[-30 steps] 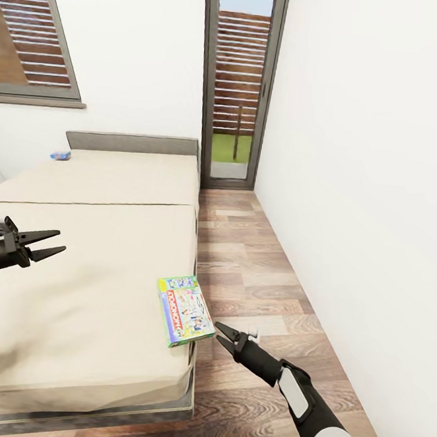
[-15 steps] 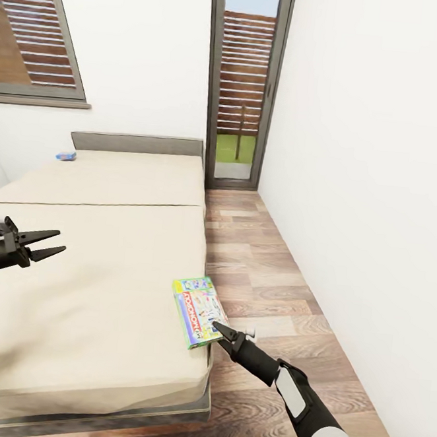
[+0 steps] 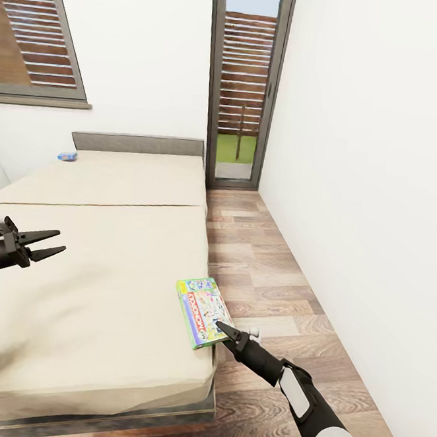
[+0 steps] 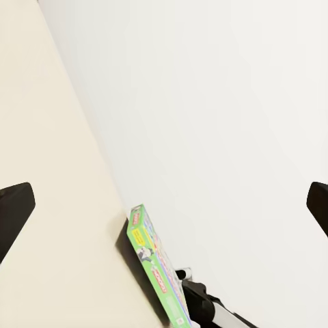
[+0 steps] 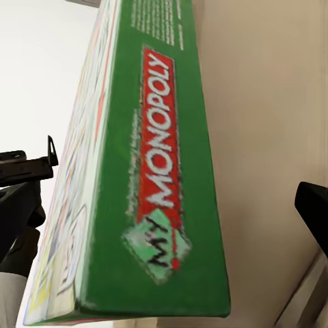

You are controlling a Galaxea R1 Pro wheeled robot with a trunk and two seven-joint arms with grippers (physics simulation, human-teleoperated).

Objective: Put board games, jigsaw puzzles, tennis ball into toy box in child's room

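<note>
A green MY MONOPOLY board game (image 3: pixel 202 310) lies flat at the right edge of the bed (image 3: pixel 95 267), slightly overhanging it. My right gripper (image 3: pixel 222 327) is open at the box's near corner. The right wrist view shows the box's green side (image 5: pixel 160 171) close up between the spread fingers (image 5: pixel 316 205). A small blue board game (image 3: pixel 67 156) lies far back by the grey headboard. My left gripper (image 3: pixel 60 242) hovers open over the mattress's left side, holding nothing. In the left wrist view the left gripper (image 4: pixel 164 205) looks across at the green box (image 4: pixel 154 263). The table and toy box are out of view.
A strip of wooden floor (image 3: pixel 266 276) runs between the bed and the white wall (image 3: pixel 366 192) on the right. A glass door (image 3: pixel 244 95) stands at the far end and a window (image 3: pixel 35 37) above the headboard (image 3: pixel 135 144).
The camera has shifted, moving the scene right in the picture. My right gripper has come up to the green box's near corner. The left gripper has kept its pose.
</note>
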